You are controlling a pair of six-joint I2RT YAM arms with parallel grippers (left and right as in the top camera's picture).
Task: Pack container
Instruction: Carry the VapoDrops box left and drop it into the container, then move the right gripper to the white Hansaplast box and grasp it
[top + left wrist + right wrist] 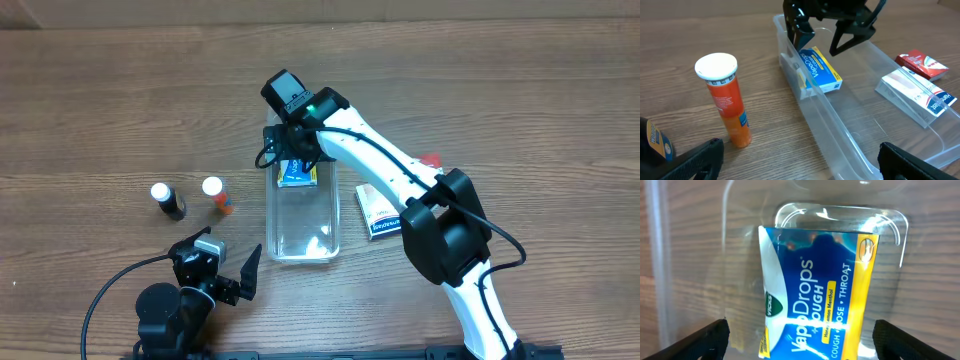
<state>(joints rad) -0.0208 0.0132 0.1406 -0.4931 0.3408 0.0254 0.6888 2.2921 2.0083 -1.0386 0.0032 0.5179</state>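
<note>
The clear plastic container point(303, 247) lies lengthwise in the middle of the table. It also shows in the left wrist view point(840, 127) and the right wrist view point(840, 217). A blue and yellow VapoDrops box point(297, 175) point(821, 70) point(815, 310) lies inside its far end. My right gripper point(290, 150) point(822, 37) point(800, 340) hovers open just above that box, fingers wide on either side, not touching it. My left gripper point(240, 278) point(800, 160) is open and empty near the table's front edge, left of the container's near end.
An orange tube with a white cap point(217, 194) point(727, 100) and a dark bottle with a white cap point(167, 199) stand left of the container. A white and blue box point(378, 212) point(915, 97) and a red box point(431, 160) point(922, 64) lie to its right.
</note>
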